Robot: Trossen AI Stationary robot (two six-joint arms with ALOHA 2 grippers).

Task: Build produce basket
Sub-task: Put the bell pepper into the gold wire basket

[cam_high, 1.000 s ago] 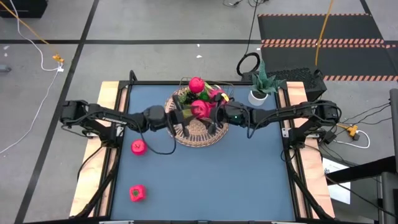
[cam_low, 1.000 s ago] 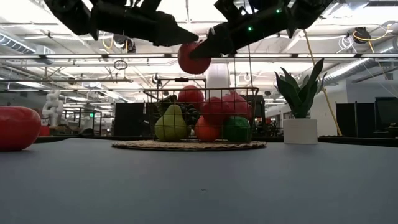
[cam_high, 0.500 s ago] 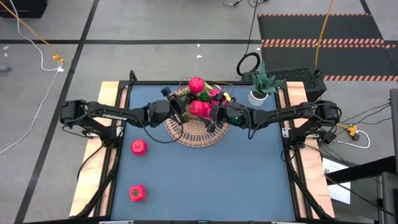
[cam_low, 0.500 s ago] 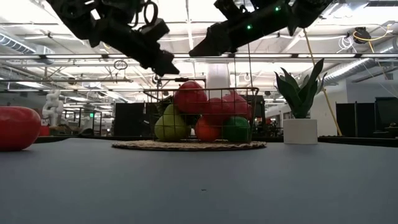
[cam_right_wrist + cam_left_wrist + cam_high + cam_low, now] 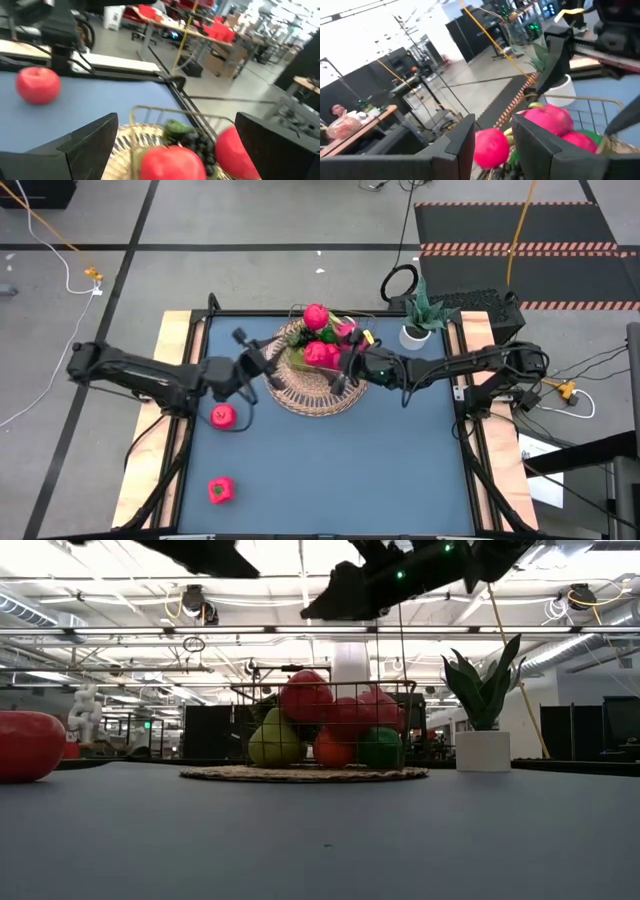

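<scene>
The round tan woven wicker basket [image 5: 318,388] sits at the far middle of the blue counter [image 5: 330,460], heaped with pink-red and green toy produce [image 5: 330,725]. The left pincer [image 5: 243,350] and right pincer [image 5: 345,370] hover beside it, the left partly closed, the right open, both empty.

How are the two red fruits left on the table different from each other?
The upper fruit is round and lies beside the left gripper; the lower fruit looks blockier, shows a green spot on top, and sits alone near the table's front edge. Both are pink-red, similar in size, and outside the basket.
</scene>
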